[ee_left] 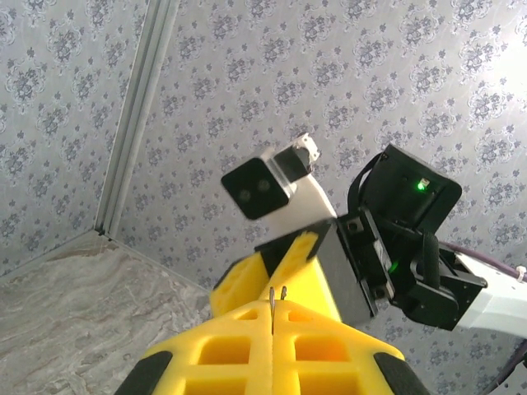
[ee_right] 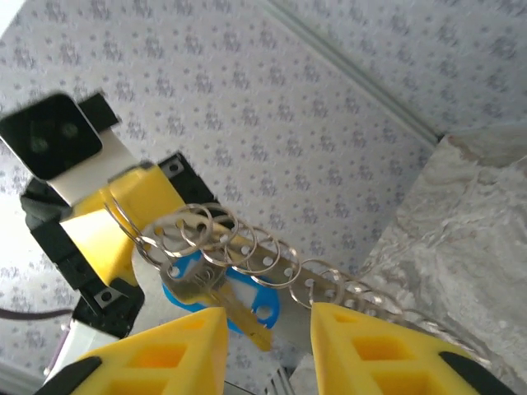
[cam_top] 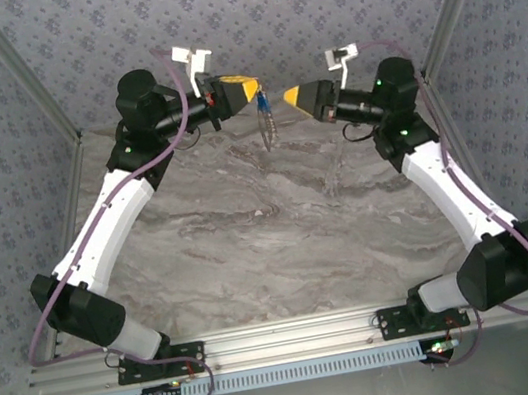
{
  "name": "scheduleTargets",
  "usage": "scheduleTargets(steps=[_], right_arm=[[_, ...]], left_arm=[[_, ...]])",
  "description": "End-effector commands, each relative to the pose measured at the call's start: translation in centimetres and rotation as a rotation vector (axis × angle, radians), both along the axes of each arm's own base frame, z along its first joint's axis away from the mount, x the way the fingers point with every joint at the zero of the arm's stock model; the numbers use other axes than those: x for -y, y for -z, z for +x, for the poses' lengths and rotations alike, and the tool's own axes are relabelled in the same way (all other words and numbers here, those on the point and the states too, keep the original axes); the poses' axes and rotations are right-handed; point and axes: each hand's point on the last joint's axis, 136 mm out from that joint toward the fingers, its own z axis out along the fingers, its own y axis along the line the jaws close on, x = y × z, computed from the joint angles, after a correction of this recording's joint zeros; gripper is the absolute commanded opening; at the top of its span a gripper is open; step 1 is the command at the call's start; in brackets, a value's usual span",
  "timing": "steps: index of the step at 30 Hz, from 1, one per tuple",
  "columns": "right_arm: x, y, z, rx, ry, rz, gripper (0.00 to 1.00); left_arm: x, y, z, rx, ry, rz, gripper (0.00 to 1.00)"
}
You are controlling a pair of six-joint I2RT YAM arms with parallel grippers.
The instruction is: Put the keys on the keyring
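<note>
Table: grey marble top [cam_top: 269,227] that spreads out from the two arm bases at 6 o'clock, seen from above.

Right hand [cam_top: 288,95]: raised over the far table edge at about 1 o'clock, pointing toward 9 o'clock. In its own wrist view [ee_right: 268,325] the two yellow fingers [ee_right: 185,350] stand apart with a clear gap, so the hand is released. The tip of the key's blade lies in that gap; whether it touches either finger cannot be told.

Left hand [cam_top: 254,91]: raised at about 11 o'clock, pointing toward 3 o'clock and nose to nose with the right hand. In its own wrist view [ee_left: 272,311] the yellow fingers are pressed together along a single seam, with a thin metal wire standing out of it. The hand is clenched on the keyring.

Key [cam_top: 262,106]: metal-headed, hanging in the air between the two hand tips, near 12 o'clock above the table. In the right wrist view [ee_right: 247,298] the metal head sits among the rings and the blade points down toward the right fingers.

Keyring [cam_top: 267,134]: a pale chain of linked wire rings. From above it hangs from the key toward 6 o'clock. In the right wrist view [ee_right: 272,259] it runs from the left hand at 9 o'clock across to 4 o'clock.

Wall [cam_top: 262,5]: patterned grey backdrop beyond the table at 12 o'clock.
</note>
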Motion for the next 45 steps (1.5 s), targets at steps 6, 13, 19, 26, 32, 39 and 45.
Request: scheduleTargets(steps=[6, 13, 19, 26, 32, 39, 45], right_arm=[[0.2, -8.2, -0.7, 0.172, 0.012, 0.120, 0.39], [-2.8, -9.4, -0.6, 0.194, -0.066, 0.157, 0.39], [-4.6, -8.6, -1.1, 0.180, -0.111, 0.151, 0.34], [-4.7, -7.3, -1.1, 0.154, -0.114, 0.142, 0.31], [-4.4, -6.4, -1.5, 0.138, -0.110, 0.135, 0.31], [-4.3, -6.0, -1.7, 0.128, -0.109, 0.130, 0.26], [-4.2, -6.0, -1.6, 0.127, -0.107, 0.130, 0.19]], left_arm=[[-0.7, -2.4, -1.2, 0.054, 0.013, -0.052, 0.00], [-0.7, -2.1, -1.1, 0.047, 0.013, -0.049, 0.00], [-0.7, -2.0, -1.1, 0.049, 0.009, -0.049, 0.00], [-0.7, -2.0, -1.1, 0.053, 0.006, -0.047, 0.00], [-0.7, -1.9, -1.1, 0.052, 0.003, -0.043, 0.00], [-0.7, -1.9, -1.0, 0.052, 0.003, -0.043, 0.00], [-0.8, -1.8, -1.1, 0.050, 0.003, -0.041, 0.00]])
